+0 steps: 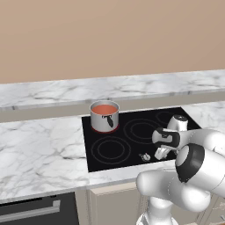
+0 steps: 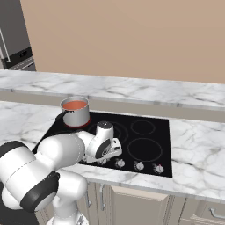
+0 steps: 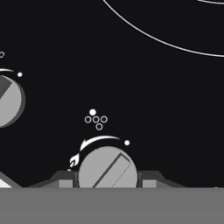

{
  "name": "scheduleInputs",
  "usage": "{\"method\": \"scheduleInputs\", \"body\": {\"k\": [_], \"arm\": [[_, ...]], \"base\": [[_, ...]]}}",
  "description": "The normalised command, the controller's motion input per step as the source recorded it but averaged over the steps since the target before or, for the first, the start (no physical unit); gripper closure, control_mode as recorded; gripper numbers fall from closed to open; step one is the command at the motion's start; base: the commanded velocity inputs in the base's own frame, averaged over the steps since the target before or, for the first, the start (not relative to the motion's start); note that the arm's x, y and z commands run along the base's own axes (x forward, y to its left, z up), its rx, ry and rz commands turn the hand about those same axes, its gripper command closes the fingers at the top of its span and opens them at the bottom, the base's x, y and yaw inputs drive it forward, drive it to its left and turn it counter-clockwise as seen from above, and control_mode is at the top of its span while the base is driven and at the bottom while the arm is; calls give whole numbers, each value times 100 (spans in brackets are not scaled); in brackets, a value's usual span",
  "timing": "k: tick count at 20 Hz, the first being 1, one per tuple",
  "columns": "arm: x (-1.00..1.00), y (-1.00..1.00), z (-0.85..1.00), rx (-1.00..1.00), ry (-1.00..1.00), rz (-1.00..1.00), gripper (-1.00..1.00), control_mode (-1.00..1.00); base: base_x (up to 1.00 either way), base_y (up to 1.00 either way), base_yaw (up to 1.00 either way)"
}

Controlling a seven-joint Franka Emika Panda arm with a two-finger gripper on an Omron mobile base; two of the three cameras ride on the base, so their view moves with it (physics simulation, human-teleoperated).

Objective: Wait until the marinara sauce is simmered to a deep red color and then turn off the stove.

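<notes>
Between gripper (image 3: 107, 183) fingertips, hand view reveals a knob (image 3: 107, 168).

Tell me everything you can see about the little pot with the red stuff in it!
The pot is a small, shiny steel saucepan standing upright on the back left burner of the black stove. A red glow shows on the glass around its base. It has straight sides and a dark handle pointing toward the front. Inside, the marinara sauce is smooth and orange-red, filling it nearly to the rim. Nothing else touches the pot.
</notes>
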Motion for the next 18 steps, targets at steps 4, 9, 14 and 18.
{"method": "scheduleInputs", "body": {"k": [4, 9, 14, 18], "arm": [[0, 0, 0, 0, 0, 0, 100, -100], [0, 0, 0, 0, 0, 0, 100, -100], [0, 0, 0, 0, 0, 0, 100, -100], [0, 0, 0, 0, 0, 0, 100, -100]], "base": [[0, 0, 0], [0, 0, 0], [0, 0, 0], [0, 0, 0]]}}
